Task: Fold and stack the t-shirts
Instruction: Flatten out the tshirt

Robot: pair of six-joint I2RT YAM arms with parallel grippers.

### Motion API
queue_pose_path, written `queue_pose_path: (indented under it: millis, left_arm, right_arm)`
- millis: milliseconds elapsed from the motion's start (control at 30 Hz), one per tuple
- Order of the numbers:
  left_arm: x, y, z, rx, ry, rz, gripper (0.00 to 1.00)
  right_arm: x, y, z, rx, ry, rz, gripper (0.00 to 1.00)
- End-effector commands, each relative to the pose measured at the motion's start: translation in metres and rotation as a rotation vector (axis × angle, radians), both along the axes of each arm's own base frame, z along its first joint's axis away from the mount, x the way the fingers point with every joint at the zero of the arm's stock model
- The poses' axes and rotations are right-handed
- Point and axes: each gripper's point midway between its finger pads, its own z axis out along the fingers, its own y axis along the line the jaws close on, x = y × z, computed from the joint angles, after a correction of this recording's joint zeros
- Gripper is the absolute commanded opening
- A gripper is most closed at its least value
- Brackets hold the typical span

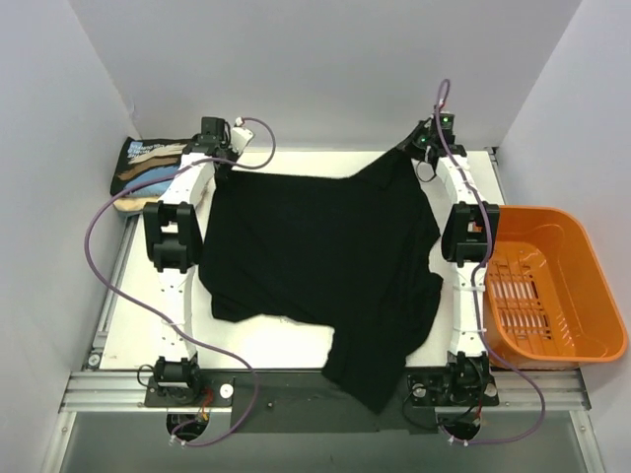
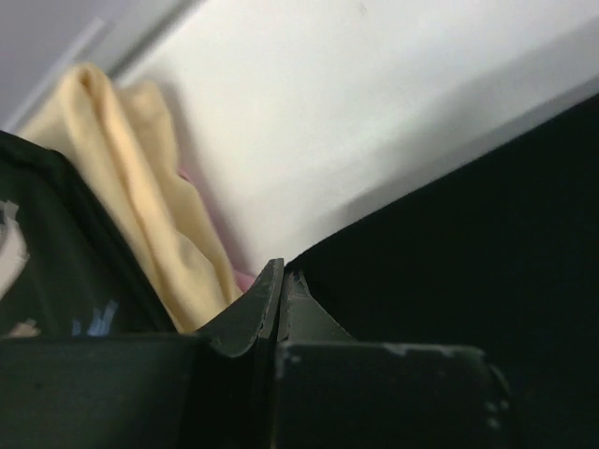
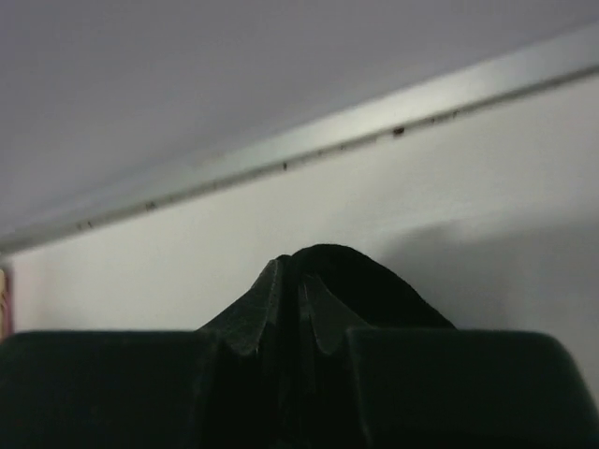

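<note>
A plain black t-shirt (image 1: 315, 256) lies spread across the middle of the white table (image 1: 266, 340). Its body is rumpled, and one part hangs over the near edge between the two arm bases. Both arms reach to the far side of the table. The left gripper (image 1: 225, 158) sits at the shirt's far-left corner and the right gripper (image 1: 414, 148) at its far-right corner, where the cloth rises in a small peak.

In the left wrist view, the left gripper (image 2: 281, 281) has its jaws pressed narrow together, and the black cloth (image 2: 468, 281) meets the fingertips from the right. In the right wrist view, the right gripper (image 3: 290, 276) is likewise pinched tight, with a bump of the black shirt (image 3: 360, 285) bunched at its tips.

At the far-left corner of the table, just beside the left gripper, the printed black t-shirt (image 1: 148, 163) rests on the cream t-shirt (image 1: 128, 205). The left wrist camera also shows the two together, the cream folds (image 2: 140, 187) just right of the printed cloth (image 2: 56, 271).

An orange basket (image 1: 547, 286) stands off the table's right edge, beside the right arm.
</note>
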Motion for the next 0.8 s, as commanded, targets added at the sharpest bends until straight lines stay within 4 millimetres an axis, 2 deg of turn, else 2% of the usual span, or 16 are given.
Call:
queue_pose_path:
  millis: [0, 33, 67, 133, 233, 367, 400, 433, 467, 500, 533, 567, 667, 700, 733, 767]
  left_arm:
    - [0.048, 0.003, 0.043, -0.004, -0.182, 0.059, 0.0]
    - [0.056, 0.01, 0.048, 0.014, -0.211, 0.087, 0.0]
    - [0.062, 0.014, 0.05, 0.019, -0.232, 0.1, 0.0]
    - [0.071, 0.019, 0.056, 0.037, -0.273, 0.118, 0.0]
    - [0.075, 0.013, 0.058, 0.047, -0.293, 0.087, 0.0]
    - [0.078, 0.005, 0.052, 0.06, -0.292, 0.053, 0.0]
    - [0.078, 0.003, 0.051, 0.074, -0.292, 0.041, 0.1]
    - [0.079, 0.003, 0.049, 0.082, -0.293, 0.044, 0.23]
    - [0.081, 0.002, 0.055, 0.092, -0.307, 0.051, 0.55]
    - [0.079, 0.001, 0.055, 0.092, -0.299, 0.055, 0.65]
    - [0.081, 0.002, 0.067, 0.075, -0.318, 0.074, 0.82]
    - [0.076, 0.003, 0.071, 0.066, -0.297, 0.081, 0.84]
    - [0.053, -0.004, 0.109, -0.028, -0.266, 0.047, 0.88]
    - [0.035, -0.012, 0.132, -0.078, -0.245, 0.002, 0.88]
    - [0.019, -0.019, 0.117, -0.109, -0.171, -0.037, 0.88]
    - [-0.004, -0.029, 0.149, -0.156, -0.176, -0.104, 0.88]
  right_arm:
    - [0.056, -0.027, 0.101, 0.155, -0.332, -0.195, 0.0]
    - [0.059, -0.031, 0.111, 0.165, -0.36, -0.232, 0.0]
    - [0.061, -0.054, 0.12, 0.174, -0.392, -0.278, 0.0]
    - [0.065, -0.064, 0.132, 0.152, -0.432, -0.313, 0.0]
    - [0.069, -0.057, 0.131, 0.151, -0.441, -0.295, 0.0]
    - [0.066, -0.046, 0.107, 0.159, -0.379, -0.288, 0.0]
    - [0.066, -0.046, 0.1, 0.158, -0.362, -0.293, 0.09]
    - [0.065, -0.047, 0.099, 0.154, -0.346, -0.296, 0.37]
    - [0.064, -0.048, 0.09, 0.14, -0.313, -0.302, 0.5]
    - [0.058, -0.036, 0.086, 0.11, -0.26, -0.303, 0.82]
    - [0.055, -0.042, 0.089, 0.086, -0.249, -0.331, 0.97]
    - [0.042, -0.046, 0.075, 0.046, -0.166, -0.34, 1.0]
    - [0.007, -0.063, 0.107, -0.111, -0.112, -0.334, 1.0]
    - [-0.016, -0.063, 0.115, -0.147, -0.057, -0.313, 1.0]
    - [-0.037, -0.062, 0.11, -0.199, 0.011, -0.269, 1.0]
    - [-0.059, -0.062, 0.123, -0.222, 0.033, -0.248, 1.0]
